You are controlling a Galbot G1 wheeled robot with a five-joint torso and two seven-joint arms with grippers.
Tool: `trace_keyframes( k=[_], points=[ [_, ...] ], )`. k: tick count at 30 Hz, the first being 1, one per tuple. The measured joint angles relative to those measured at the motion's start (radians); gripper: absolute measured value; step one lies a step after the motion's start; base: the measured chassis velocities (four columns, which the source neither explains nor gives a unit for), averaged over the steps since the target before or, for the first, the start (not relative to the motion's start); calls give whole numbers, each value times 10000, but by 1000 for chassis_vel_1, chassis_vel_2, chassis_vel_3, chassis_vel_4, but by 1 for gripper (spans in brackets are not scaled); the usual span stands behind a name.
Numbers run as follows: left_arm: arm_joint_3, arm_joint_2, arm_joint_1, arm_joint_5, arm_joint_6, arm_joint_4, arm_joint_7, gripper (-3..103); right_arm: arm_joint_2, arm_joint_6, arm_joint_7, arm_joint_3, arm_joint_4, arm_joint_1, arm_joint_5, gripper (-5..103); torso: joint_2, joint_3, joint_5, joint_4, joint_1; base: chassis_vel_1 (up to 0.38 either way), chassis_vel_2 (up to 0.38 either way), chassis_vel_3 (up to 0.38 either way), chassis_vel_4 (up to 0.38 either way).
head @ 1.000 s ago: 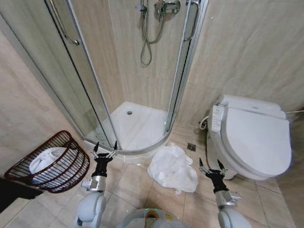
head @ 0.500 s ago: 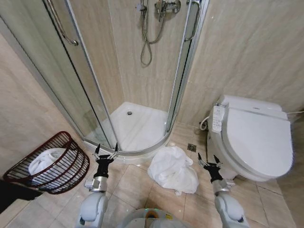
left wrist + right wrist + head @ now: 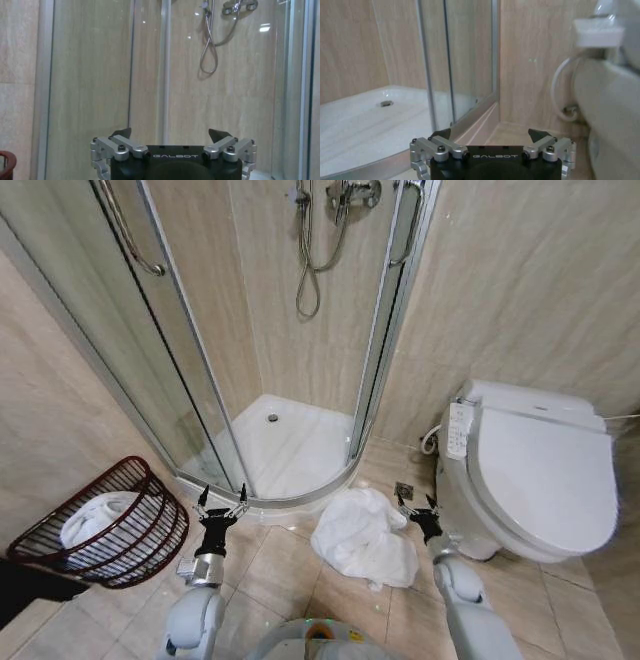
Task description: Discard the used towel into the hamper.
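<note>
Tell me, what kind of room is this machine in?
A bathroom, clearly: a glass shower enclosure in the corner, a toilet to the right, and a white towel crumpled on the tiled floor.

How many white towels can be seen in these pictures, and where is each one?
2. One towel lies crumpled on the floor tiles between the shower and the toilet, beside the right gripper. Another white towel is inside the hamper. More may be hidden underneath.
</note>
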Motion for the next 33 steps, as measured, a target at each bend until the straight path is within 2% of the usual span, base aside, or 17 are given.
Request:
trace_keyframes(
  k=[8,17,20,26,31,33],
  points=[
    [34,69,-12,202,157,-14,-28,100,-132,-823,60,-446,-676,556,358,100,0,0,0,-3,0,0,0,0,0],
    [28,-165,309,522,344,-287,-288,100,110,-1714,527,-966,-1713,1506,873,100,0,0,0,0,0,0,0,0,0],
    [44,-271,459,728,468,-398,-472,100,415,-2041,992,-1168,-1863,1573,843,100,0,0,0,-1,0,0,0,0,0],
    [99,-322,567,854,713,-553,-759,100,892,-2123,1391,-1537,-2083,1551,618,100,0,0,-1,-2,0,0,0,0,0],
    [156,-210,614,867,1073,-811,-921,100,1445,-2501,2466,-1769,-2250,1667,623,100,0,0,-1,0,0,0,0,0,0],
    [161,-197,614,867,1101,-828,-932,100,1481,-2559,2566,-1776,-2241,1662,625,100,0,0,-1,0,0,0,0,0,0]
  ],
)
